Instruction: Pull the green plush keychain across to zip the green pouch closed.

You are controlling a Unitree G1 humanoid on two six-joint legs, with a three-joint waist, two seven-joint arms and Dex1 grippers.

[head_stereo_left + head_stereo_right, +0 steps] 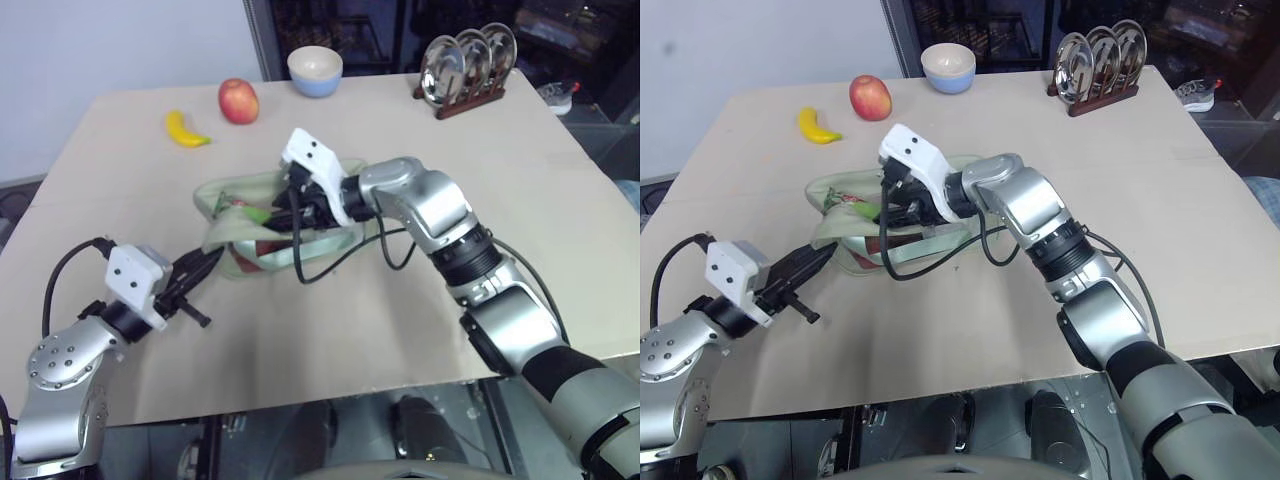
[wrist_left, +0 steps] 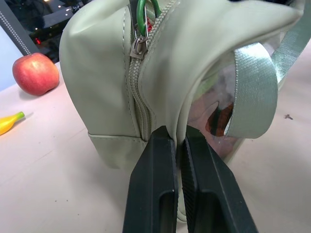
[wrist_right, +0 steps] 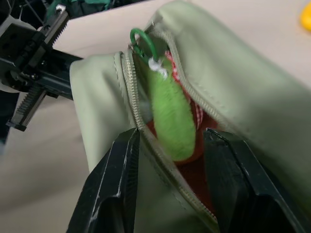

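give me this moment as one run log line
left fingers: shut on green pouch end | right fingers: open, straddling green plush keychain | zipper: mostly open

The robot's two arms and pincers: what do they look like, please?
Both arms are silver-grey metal with rounded joint housings and black collars. A black cable loops beside each forearm. Each wrist carries a white, boxy camera housing. The left pincer and right pincer each have two flat black fingers.

Left gripper [image 2: 181, 145] pinches the green pouch [image 2: 194, 73] end fabric (fingers together). Apple [image 2: 35, 73] and banana [image 2: 9, 122] sit beyond pouch.
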